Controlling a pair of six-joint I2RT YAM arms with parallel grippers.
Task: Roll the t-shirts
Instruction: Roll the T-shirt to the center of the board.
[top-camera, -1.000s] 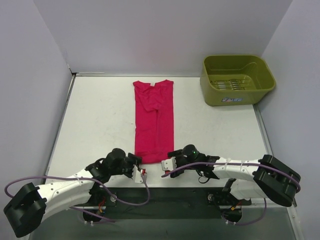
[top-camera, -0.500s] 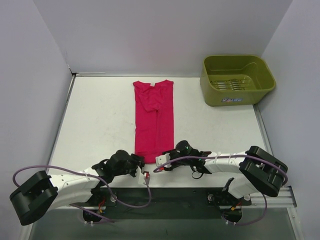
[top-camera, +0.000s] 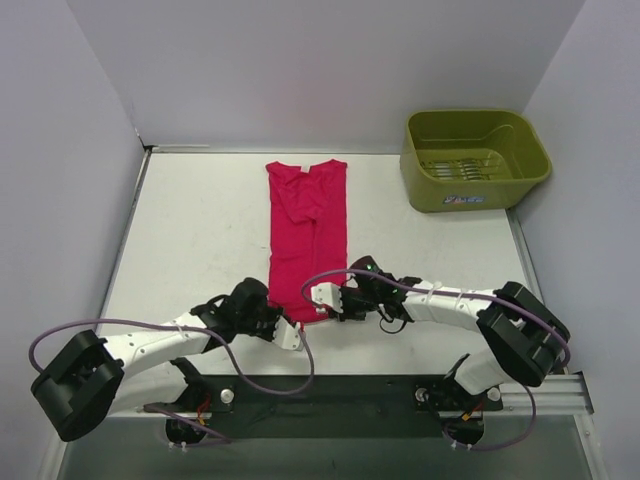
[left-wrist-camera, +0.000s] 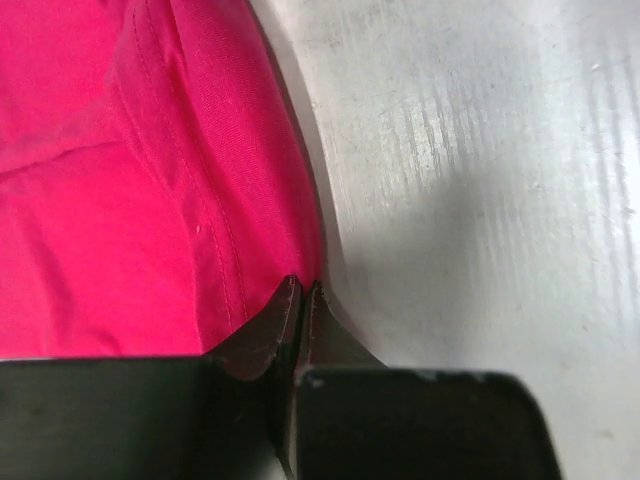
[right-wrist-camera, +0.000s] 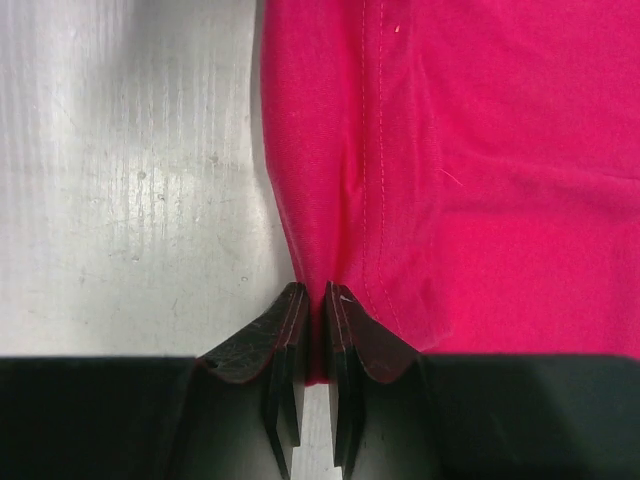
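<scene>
A magenta-red t-shirt (top-camera: 308, 235), folded into a long narrow strip, lies flat on the white table (top-camera: 200, 230), neck end at the far side. My left gripper (top-camera: 282, 320) sits at the strip's near left corner. In the left wrist view its jaws are shut (left-wrist-camera: 302, 287) right on the fabric's side edge (left-wrist-camera: 120, 180). My right gripper (top-camera: 326, 298) is at the near right corner. The right wrist view shows it shut (right-wrist-camera: 316, 290) with a pinch of the hemmed cloth (right-wrist-camera: 480, 160) between its fingers.
An olive-green plastic bin (top-camera: 475, 160) stands at the far right of the table. Grey walls close in the left, back and right sides. Purple cables loop from both arms near the front edge.
Both grippers edged slightly forward at the shirt's near corners, and both closed from open onto the fabric. The shirt's near hem has puckered slightly.
</scene>
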